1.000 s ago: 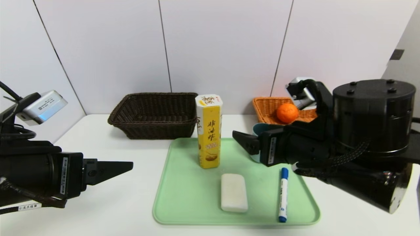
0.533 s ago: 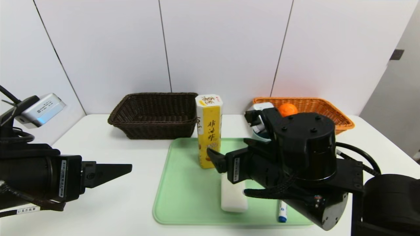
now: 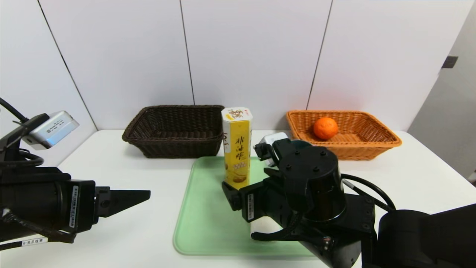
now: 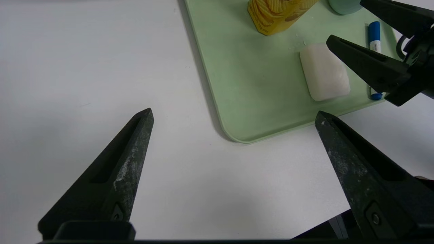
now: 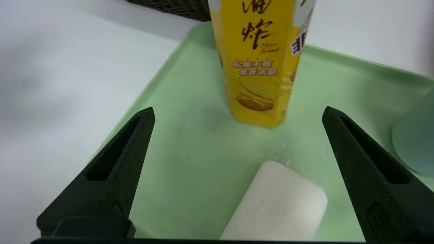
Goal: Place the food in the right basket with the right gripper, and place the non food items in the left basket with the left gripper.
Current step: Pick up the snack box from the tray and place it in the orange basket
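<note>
Head view. Green tray (image 3: 193, 223) at centre of white table (image 3: 409, 178). Yellow snack box (image 3: 237, 149) upright on tray's far part, hexagonal top. Dark brown basket (image 3: 174, 130) at far left by the wall, nothing seen inside. Orange wicker basket (image 3: 342, 136) at far right, holding an orange (image 3: 325, 128). Right gripper (image 3: 232, 195) low over the tray, just in front of the snack box foot, not touching it; arm body hiding most of tray's near right part. Left gripper (image 3: 143, 195) above bare table, left of the tray, well apart from every item.

Left wrist view. Left gripper (image 4: 234, 115) spread wide, nothing between the jaws, only table and the tray (image 4: 237, 84) corner beyond. On the tray: white soap-like bar (image 4: 324, 72), flat; blue marker (image 4: 374, 37) beside it (partly hidden by the other arm); base of snack box (image 4: 278, 17); edge of a pale teal cup (image 4: 342, 5). Right gripper (image 4: 346, 23) above the bar, released.

Right wrist view. Right gripper (image 5: 237, 113) spread wide, empty, facing the snack box (image 5: 259, 64), whose base stands between the two tips but farther off. White bar (image 5: 278, 206) lying below and between the jaws, untouched. Teal cup (image 5: 415, 142) at the edge, just beside one jaw. Tray (image 5: 162, 112) floor below, strip of dark basket (image 5: 176, 8) beyond.
</note>
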`<action>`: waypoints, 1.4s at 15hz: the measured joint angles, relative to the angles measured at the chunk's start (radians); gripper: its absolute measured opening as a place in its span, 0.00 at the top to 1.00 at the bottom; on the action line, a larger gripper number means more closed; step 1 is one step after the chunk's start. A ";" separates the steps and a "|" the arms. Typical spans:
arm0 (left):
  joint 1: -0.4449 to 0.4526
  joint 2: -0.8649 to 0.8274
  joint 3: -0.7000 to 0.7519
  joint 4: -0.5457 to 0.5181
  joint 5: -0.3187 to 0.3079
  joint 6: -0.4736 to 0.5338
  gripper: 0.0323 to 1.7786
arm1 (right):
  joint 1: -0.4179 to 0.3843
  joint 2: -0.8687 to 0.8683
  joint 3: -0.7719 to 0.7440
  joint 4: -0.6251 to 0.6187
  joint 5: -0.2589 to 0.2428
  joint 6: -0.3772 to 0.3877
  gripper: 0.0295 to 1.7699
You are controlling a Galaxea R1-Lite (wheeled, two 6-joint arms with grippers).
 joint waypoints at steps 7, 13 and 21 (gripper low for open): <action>-0.001 0.002 0.003 0.001 0.000 -0.001 0.05 | -0.003 0.097 -0.040 -0.055 -0.049 -0.006 0.04; -0.002 0.009 0.002 0.001 0.000 0.000 0.05 | -0.018 0.142 -0.080 -0.063 -0.072 -0.005 0.04; -0.002 0.021 0.003 0.000 -0.002 0.001 0.05 | -0.030 0.206 -0.097 -0.197 -0.072 -0.018 0.04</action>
